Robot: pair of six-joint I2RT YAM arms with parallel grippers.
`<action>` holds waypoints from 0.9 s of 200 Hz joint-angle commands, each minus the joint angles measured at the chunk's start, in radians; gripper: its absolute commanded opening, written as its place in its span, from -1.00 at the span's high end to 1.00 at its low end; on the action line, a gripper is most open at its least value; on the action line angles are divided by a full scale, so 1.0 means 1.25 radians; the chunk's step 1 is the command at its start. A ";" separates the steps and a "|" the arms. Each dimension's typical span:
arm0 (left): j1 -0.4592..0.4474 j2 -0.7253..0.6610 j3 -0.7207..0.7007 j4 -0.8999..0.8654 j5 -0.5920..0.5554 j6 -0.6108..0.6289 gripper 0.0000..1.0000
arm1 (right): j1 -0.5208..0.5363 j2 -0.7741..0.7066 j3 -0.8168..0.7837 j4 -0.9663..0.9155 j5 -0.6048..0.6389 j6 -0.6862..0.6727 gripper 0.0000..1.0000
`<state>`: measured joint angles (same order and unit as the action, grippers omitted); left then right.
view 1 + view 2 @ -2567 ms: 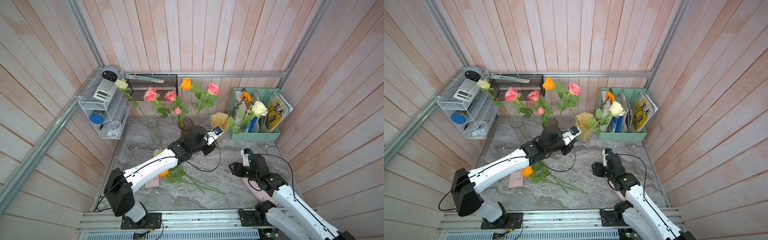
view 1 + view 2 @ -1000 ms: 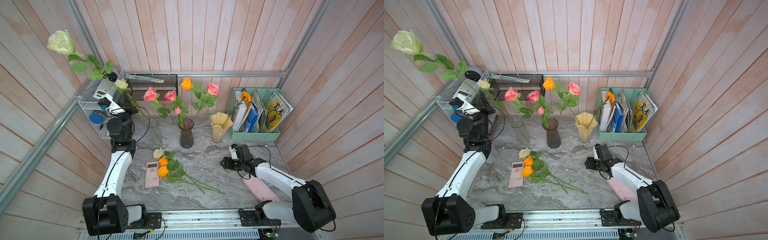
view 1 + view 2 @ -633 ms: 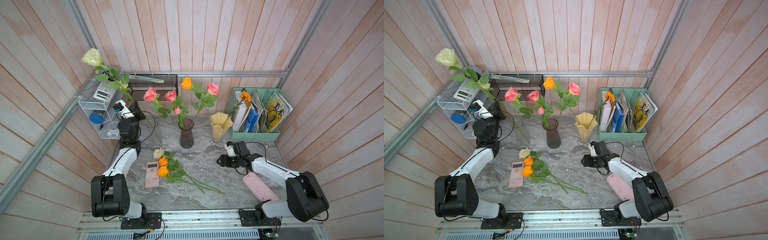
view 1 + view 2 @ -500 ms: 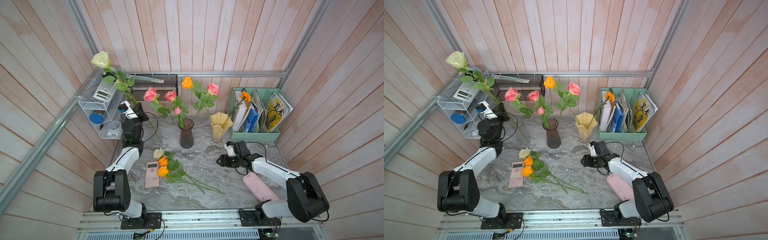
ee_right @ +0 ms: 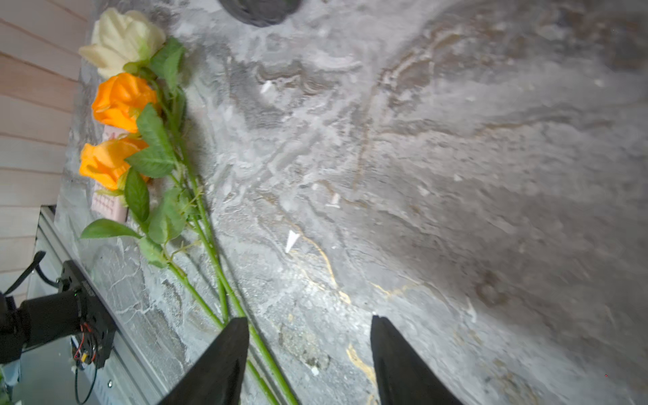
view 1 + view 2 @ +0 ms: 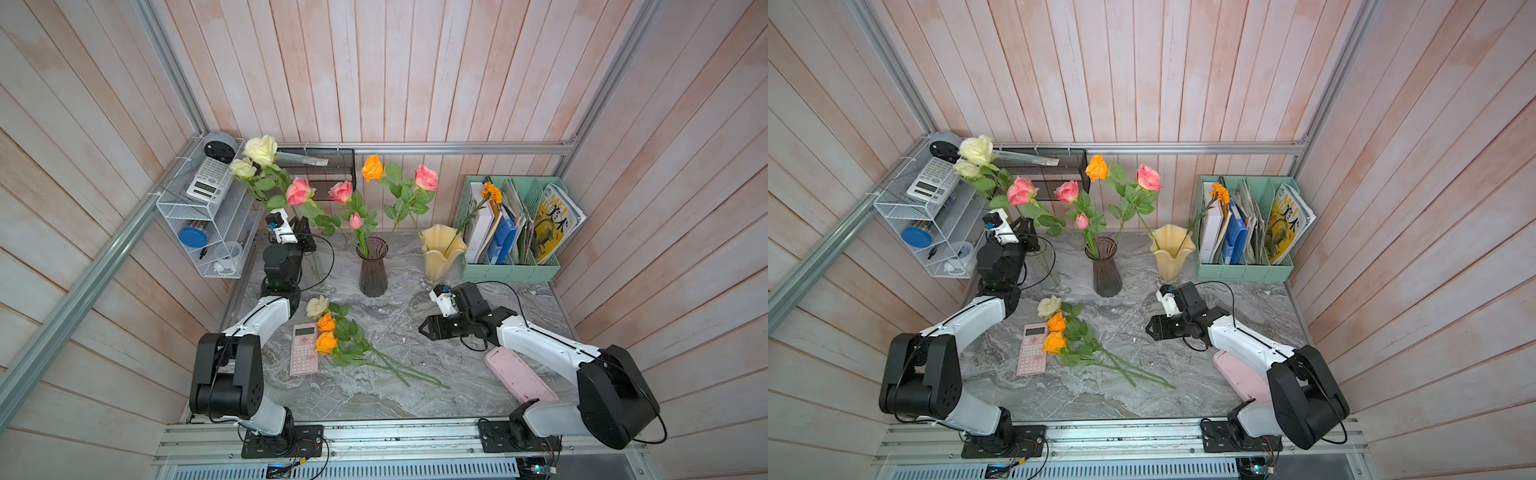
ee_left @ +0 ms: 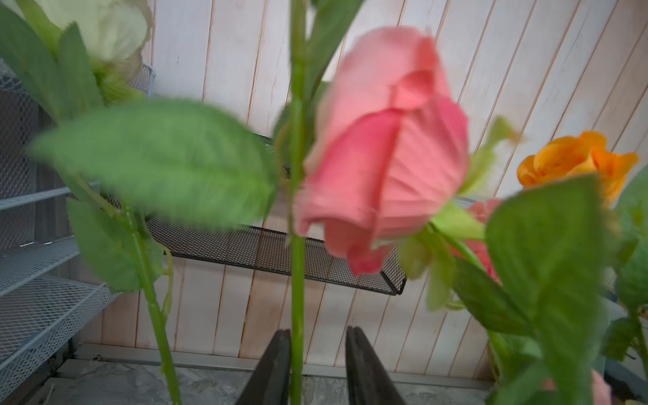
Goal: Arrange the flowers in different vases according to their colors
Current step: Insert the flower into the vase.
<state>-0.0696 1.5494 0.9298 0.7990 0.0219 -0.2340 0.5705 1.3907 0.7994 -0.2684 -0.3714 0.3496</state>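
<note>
The right fingers [image 5: 385, 350] hang low over the marble surface [image 6: 395, 399], spread wide with nothing between them. Behind them, under the right arm, lies a pink case [image 6: 519, 374]. Out ahead of their tips three loose stems lie flat on the surface. Their heads are farther off: one cream flower [image 6: 317, 306] and two orange flowers [image 6: 325, 342], the orange ones touching a pink calculator [image 6: 304, 348]. Just behind the right fingers stands the yellow vase [image 6: 438, 257], with a small orange flower [image 6: 491, 192] leaning out of it. Between the two sets of fingers stands the purple vase [image 6: 372, 270], holding pink roses [image 6: 298, 191]. Farthest back, the left fingers [image 7: 354, 350] sit just above the clear glass vase [image 6: 1046, 262]. They are parted a little, and a green stem [image 7: 297, 280] stands between them, against one finger and clear of the other, so it is not pinched. Two cream roses [image 6: 261, 149] stand high above those fingers.
</note>
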 commanded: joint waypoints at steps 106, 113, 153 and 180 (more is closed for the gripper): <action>-0.104 -0.246 -0.083 -0.276 -0.107 0.045 0.14 | 0.238 0.146 0.209 -0.157 0.062 -0.216 -0.18; -0.126 -0.272 -0.085 -0.311 -0.133 0.047 0.13 | 0.249 0.155 0.217 -0.165 0.068 -0.229 -0.17; -0.236 -0.380 -0.117 -0.456 -0.222 0.023 0.11 | 0.301 0.212 0.255 -0.193 0.090 -0.277 -0.05; -0.248 -0.415 -0.157 -0.487 -0.257 0.001 0.11 | 0.325 0.254 0.275 -0.197 0.105 -0.286 -0.04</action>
<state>-0.3767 1.0576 0.7876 0.2901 -0.2173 -0.2123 0.9543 1.6665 1.1107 -0.4751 -0.2775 0.0311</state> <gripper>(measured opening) 0.443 0.520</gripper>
